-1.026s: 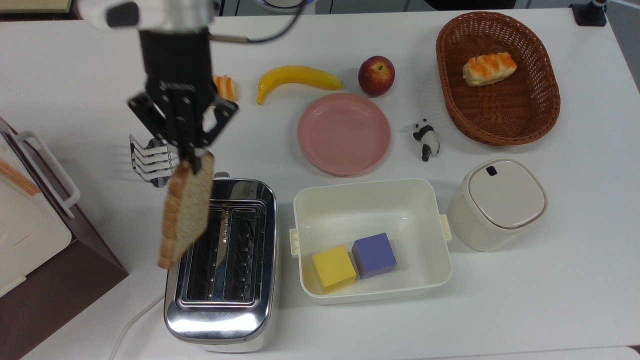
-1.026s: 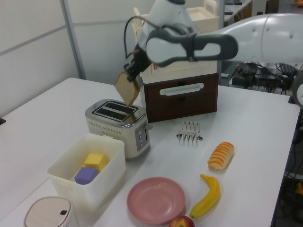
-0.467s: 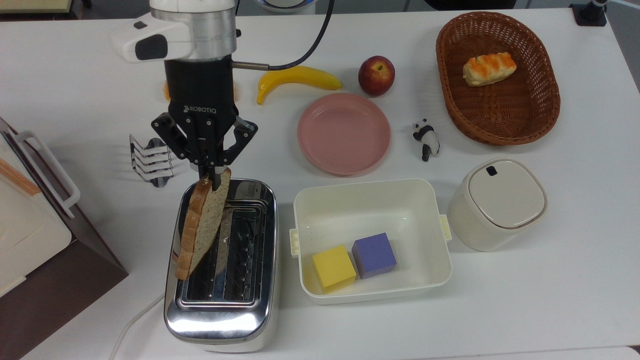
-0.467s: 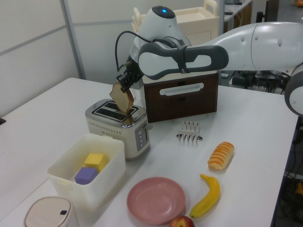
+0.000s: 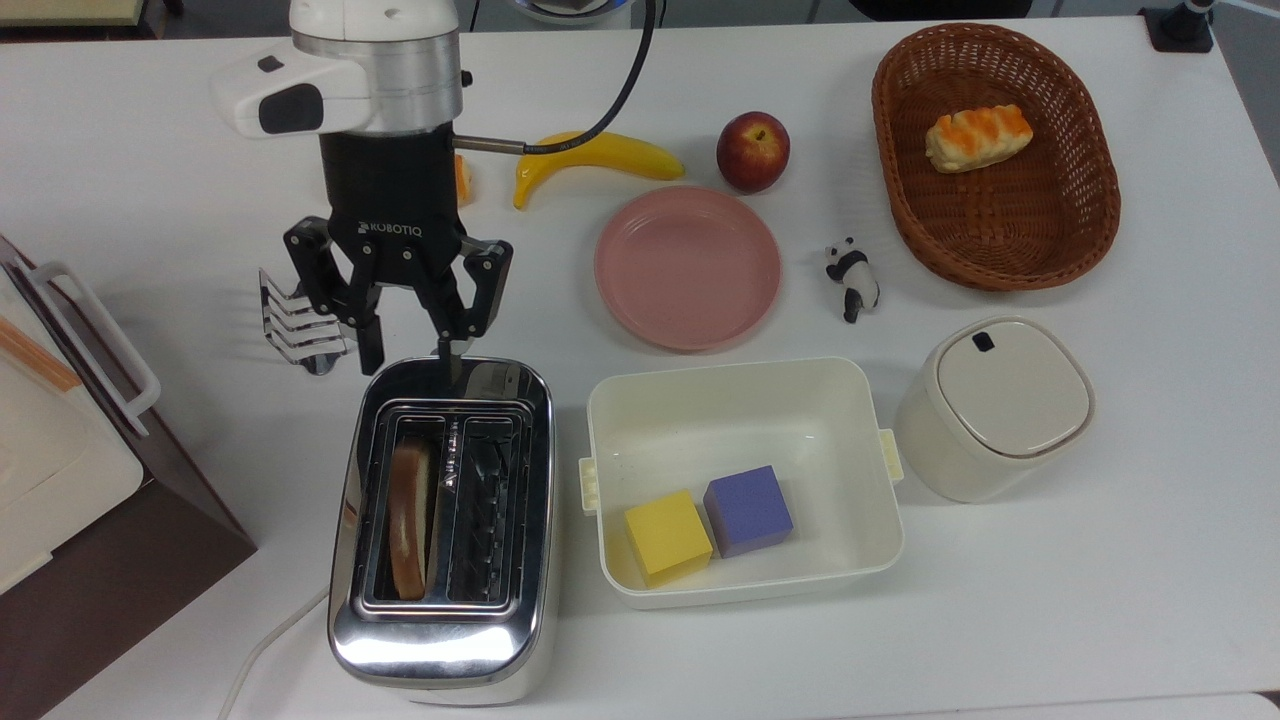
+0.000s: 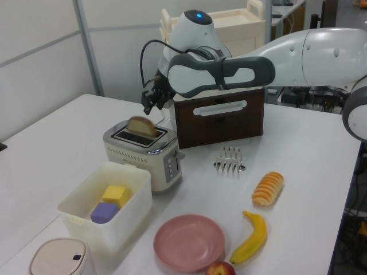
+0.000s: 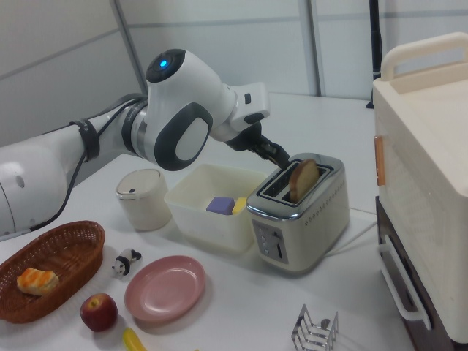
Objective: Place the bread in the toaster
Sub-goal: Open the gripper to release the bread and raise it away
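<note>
The bread (image 5: 408,520) stands on edge in the slot of the chrome toaster (image 5: 445,640) nearer the top view's left, its crust poking above the rim. In the side views the bread (image 6: 142,126) (image 7: 303,179) sticks up out of the toaster (image 6: 143,157) (image 7: 292,219). My gripper (image 5: 410,345) hangs open just above the toaster's far end, clear of the slice, with nothing between its fingers. It also shows above the toaster in the left view (image 6: 152,102) and in the right view (image 7: 274,155).
A wire toast rack (image 5: 298,320) sits beside the gripper. A cream tub (image 5: 740,365) with two cubes stands right of the toaster in the top view. Beyond are a pink plate (image 5: 688,266), banana (image 5: 595,155), apple (image 5: 752,150), panda (image 5: 852,278), basket (image 5: 1000,275) and lidded container (image 5: 1000,405).
The gripper carried the slice over the toaster, opened and let go. The bread dropped from tilted above the slot to standing inside it.
</note>
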Robot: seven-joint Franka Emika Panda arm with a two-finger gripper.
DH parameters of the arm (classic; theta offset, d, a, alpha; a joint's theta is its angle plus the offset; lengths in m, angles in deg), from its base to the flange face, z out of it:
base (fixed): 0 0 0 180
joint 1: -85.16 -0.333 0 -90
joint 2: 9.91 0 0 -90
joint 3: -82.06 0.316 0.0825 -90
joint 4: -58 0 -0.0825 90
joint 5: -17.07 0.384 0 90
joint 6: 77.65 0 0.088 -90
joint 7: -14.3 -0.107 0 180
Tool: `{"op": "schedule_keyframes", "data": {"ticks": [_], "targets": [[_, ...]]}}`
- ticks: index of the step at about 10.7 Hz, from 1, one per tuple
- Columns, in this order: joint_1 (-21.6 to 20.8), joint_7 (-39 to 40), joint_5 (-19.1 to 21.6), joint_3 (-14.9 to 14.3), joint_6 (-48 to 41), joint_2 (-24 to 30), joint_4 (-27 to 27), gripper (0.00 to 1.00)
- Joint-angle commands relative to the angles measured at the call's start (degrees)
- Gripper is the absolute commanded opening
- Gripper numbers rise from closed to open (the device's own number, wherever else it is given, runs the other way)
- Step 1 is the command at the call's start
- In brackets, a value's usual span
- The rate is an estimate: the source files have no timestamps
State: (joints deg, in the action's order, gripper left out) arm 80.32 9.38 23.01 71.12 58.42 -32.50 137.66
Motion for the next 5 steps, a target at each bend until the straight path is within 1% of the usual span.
{"op": "schedule_keyframes", "data": {"ticks": [1,2,3,5], "targets": [[-0.9,-2.3,0.5,-0.7,-3.4,1.4,-0.1,1.0],[-0.9,-2.4,0.4,-0.7,-8.0,1.9,-0.1,1.0],[-1.0,-2.3,0.1,-0.6,-15.0,3.6,0.0,1.0],[-1.6,-2.3,-3.0,0.0,-29.1,7.3,1.1,1.0]]}}
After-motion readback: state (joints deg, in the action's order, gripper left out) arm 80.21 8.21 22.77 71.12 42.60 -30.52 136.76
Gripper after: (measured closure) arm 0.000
